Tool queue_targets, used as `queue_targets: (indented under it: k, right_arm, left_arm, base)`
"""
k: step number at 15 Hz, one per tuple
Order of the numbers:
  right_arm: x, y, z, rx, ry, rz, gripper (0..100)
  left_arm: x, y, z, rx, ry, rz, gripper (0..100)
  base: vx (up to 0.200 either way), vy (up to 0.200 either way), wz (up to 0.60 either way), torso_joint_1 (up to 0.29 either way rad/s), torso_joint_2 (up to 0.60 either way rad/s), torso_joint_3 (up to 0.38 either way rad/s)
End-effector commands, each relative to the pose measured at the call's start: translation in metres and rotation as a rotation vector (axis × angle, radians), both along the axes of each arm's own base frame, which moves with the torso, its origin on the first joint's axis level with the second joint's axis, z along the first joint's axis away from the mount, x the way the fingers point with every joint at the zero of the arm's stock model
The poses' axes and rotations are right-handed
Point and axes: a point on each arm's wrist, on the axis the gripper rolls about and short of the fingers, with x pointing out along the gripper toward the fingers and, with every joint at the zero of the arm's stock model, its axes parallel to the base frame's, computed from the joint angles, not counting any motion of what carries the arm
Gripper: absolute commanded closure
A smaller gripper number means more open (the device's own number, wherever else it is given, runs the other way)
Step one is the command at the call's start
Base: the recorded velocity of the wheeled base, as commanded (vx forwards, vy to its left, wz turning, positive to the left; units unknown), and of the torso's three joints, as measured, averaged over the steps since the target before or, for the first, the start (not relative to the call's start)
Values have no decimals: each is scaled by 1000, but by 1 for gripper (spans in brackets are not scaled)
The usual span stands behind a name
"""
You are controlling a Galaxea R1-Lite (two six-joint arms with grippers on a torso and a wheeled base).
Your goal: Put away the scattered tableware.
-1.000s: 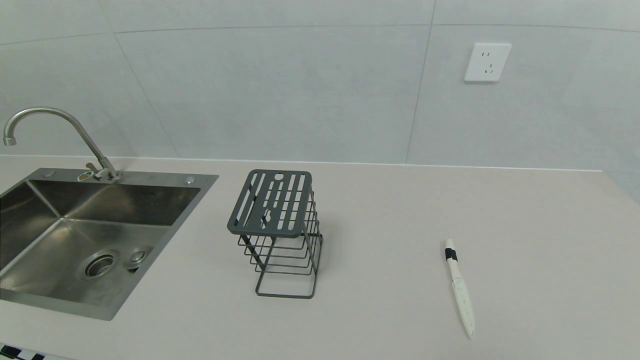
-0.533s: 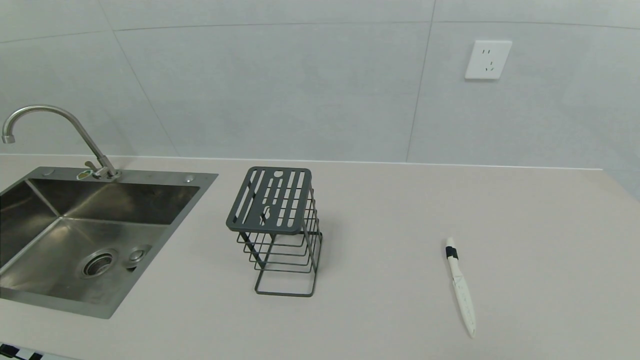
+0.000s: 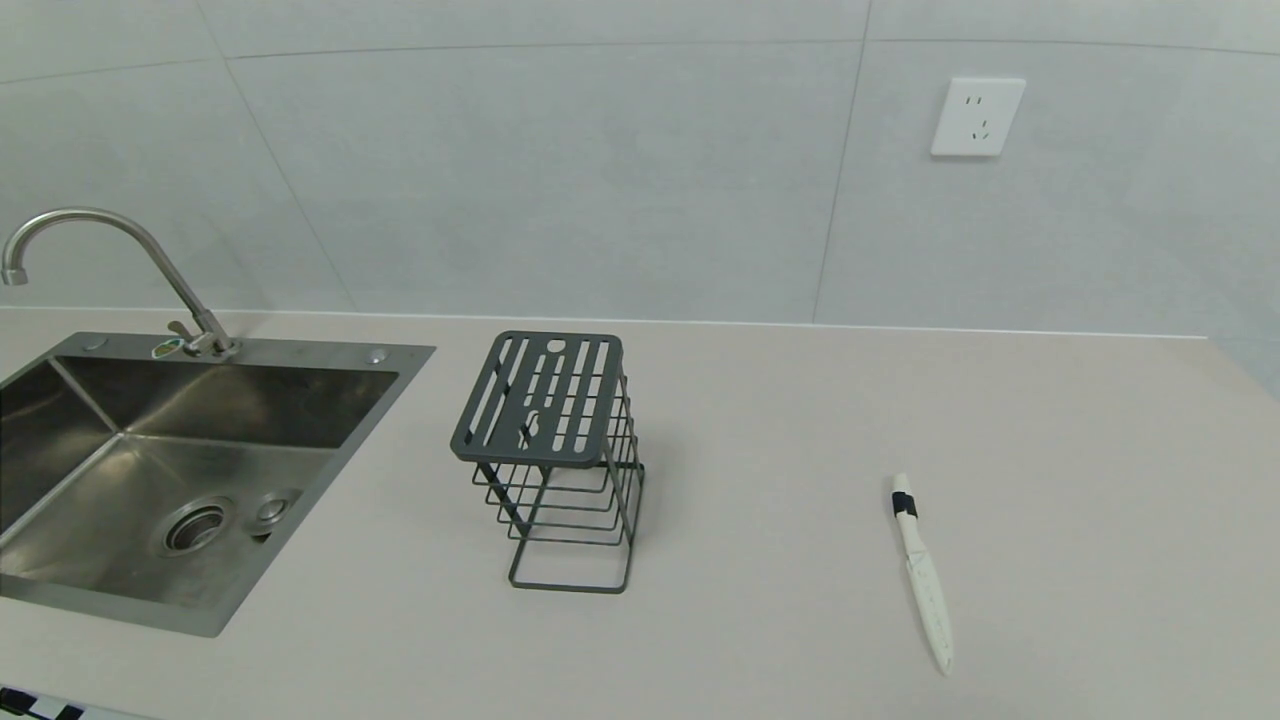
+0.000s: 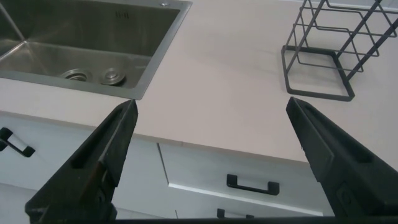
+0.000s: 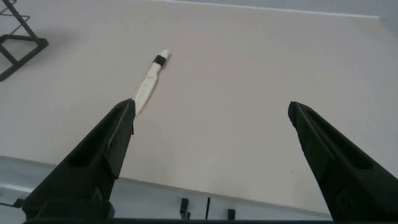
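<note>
Knife [image 3: 921,570]: flat on desk [image 3: 780,430], lower right of head view, well apart from rack [image 3: 548,455] at centre.
Left claw [image 4: 210,104], right claw [image 5: 210,104]: both spread, empty.
Risks: thin knife likely skids under pinch; narrow rack slots, misaim may tip light rack.

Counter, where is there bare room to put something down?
The widest bare patch of counter lies between the wire rack and the knife. More lies behind both, up to the wall. The sink takes the left end.

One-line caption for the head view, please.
White knife lies on the counter, right of the dark wire rack; sink at far left.
</note>
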Motion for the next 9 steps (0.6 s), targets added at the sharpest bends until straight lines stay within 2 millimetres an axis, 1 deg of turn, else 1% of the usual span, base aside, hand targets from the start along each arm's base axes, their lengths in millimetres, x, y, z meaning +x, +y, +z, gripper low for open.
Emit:
queue_targets:
  k: [1,3,4,6,7,8,9]
  right_arm:
    - [-1,0,8,-6,-81,12,0]
    - [-2,3,16,-21,-96,130,0]
    - [0,4,28,-26,-61,213,0]
    - [15,6,58,-22,44,292,0]
    - [24,7,68,-15,102,331,0]
    - [33,8,71,-8,162,364,0]
    - [41,8,70,-1,216,380,0]
  left_arm:
    - [0,0,0,-1,-1,-1,0]
    - [0,0,0,1,1,1,0]
    - [0,0,0,2,1,1,0]
    - [0,0,0,2,0,1,0]
    - [0,0,0,2,0,1,0]
    - [0,0,0,2,1,1,0]
    - [0,0,0,2,1,1,0]
  base:
    - [0,0,0,0,0,0]
    - [0,0,0,0,0,0]
    - [0,0,0,0,0,0]
    - [0,0,0,0,0,0]
    - [0,0,0,0,0,0]
    - [0,0,0,0,0,0]
    - [0,0,0,0,0,0]
